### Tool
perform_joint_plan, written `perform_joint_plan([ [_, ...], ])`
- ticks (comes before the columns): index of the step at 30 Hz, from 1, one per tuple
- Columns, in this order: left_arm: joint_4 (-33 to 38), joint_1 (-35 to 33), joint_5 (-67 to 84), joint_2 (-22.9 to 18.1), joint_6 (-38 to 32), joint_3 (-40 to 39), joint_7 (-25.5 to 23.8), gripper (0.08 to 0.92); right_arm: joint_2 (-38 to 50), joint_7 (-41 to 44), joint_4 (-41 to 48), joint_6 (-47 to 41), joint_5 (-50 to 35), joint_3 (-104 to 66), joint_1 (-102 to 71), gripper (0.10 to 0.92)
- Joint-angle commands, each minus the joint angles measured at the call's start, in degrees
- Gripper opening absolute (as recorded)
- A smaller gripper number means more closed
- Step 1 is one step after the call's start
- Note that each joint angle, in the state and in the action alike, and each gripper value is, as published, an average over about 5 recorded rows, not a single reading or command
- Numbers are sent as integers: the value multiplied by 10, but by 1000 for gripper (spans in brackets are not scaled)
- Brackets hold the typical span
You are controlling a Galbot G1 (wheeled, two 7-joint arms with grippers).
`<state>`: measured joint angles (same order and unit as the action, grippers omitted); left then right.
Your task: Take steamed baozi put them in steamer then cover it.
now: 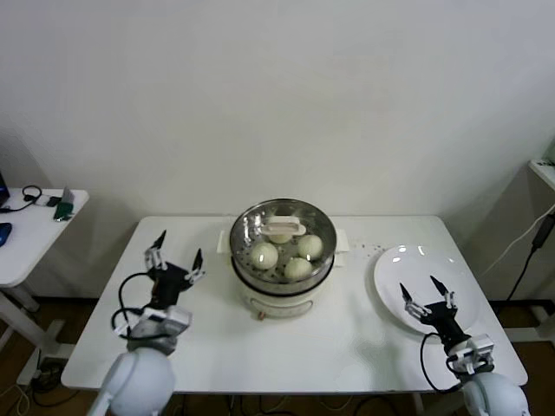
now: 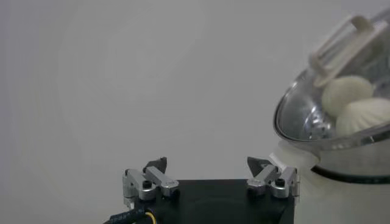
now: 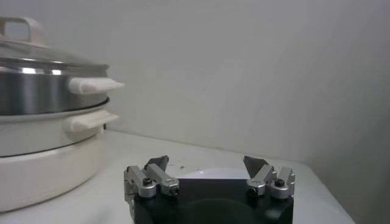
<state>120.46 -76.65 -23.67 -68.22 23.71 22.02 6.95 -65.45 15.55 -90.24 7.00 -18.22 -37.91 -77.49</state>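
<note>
Cover (image 1: 282, 227) on steamer (image 1: 279, 269) w/ baozi (image 1: 264, 254) inside.

The steamer (image 1: 279, 260) at the middle of the tabletop (image 1: 217, 347) is polished, mirror-bright metal over a smooth, matt white plastic base. Its cover (image 1: 282, 227) is clear, glossy glass with a metal rim and a cream plastic handle. Through it the steamed baozi (image 1: 264, 254) look soft, matt and doughy. Near the right edge, a plate (image 1: 408, 264) shines like glazed ceramic. The tabletop is smooth, matt white.
</note>
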Motion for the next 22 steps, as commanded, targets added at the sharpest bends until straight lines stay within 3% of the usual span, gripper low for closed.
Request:
perform_joint_plan([
  [1,-23,-139,230,-109,-283,173,12,823,-3,-3,-23,7,-1,12,-7,823],
  [9,-33,-154,235,-145,-295,169,-6,823,3,-4,-36,14,-8,16,-13,823],
  [22,-31,-155,224,-153,-292,160,-16,823,13,-4,-38,23,-12,18,-16,823],
])
